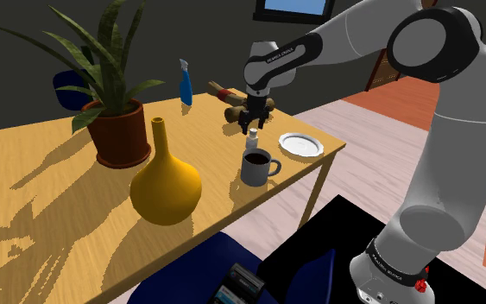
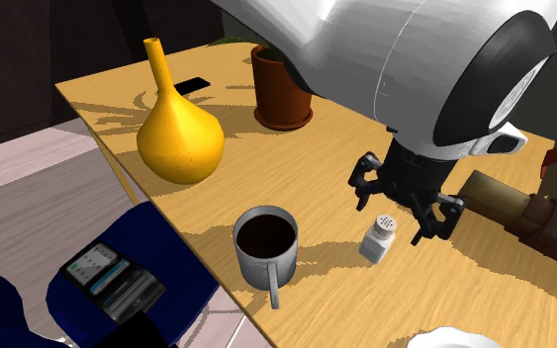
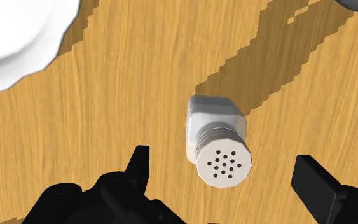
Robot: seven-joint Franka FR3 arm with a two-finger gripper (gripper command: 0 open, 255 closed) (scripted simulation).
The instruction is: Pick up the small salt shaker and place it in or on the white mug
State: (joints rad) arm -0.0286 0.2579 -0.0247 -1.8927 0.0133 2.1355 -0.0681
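The small white salt shaker (image 1: 253, 138) (image 2: 378, 238) (image 3: 217, 140) stands upright on the wooden table, its holed cap facing up. Just beside it, toward the table's front edge, is a grey mug (image 1: 256, 167) (image 2: 264, 247) with a dark inside and a handle. My black gripper (image 1: 251, 117) (image 2: 402, 203) (image 3: 227, 175) hangs directly over the shaker, open. In the wrist view one finger (image 3: 139, 167) and the other (image 3: 314, 184) stand wide on either side of the cap, touching nothing.
A white plate (image 1: 301, 144) (image 3: 18, 38) lies near the table's corner. A yellow long-necked vase (image 1: 165, 186) (image 2: 179, 138), a potted plant (image 1: 118, 134) (image 2: 283, 94), a blue spray bottle (image 1: 185, 82) and a brown wooden object (image 1: 232, 110) also stand on the table. A blue chair (image 2: 118, 282) carries a small device.
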